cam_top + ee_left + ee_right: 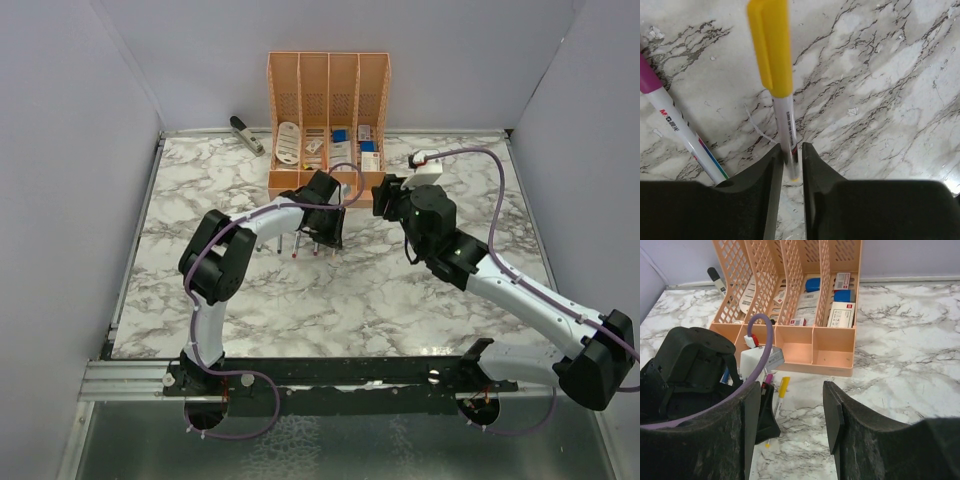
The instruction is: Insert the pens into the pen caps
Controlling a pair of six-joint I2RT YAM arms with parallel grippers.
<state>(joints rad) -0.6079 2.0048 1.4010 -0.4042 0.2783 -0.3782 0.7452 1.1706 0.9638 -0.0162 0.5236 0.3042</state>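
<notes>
Pen (785, 120) — slim, glossy (yellow-capped) — released.

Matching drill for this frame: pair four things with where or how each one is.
1 yellow-capped pen
2 purple-capped pen
3 right gripper
4 stapler

A open, holding nothing
B lying loose on the marble table
C between the left gripper's slightly open fingers
D at the far edge, left of the peach organizer

Pairs: 1-C, 2-B, 3-A, 4-D
</notes>
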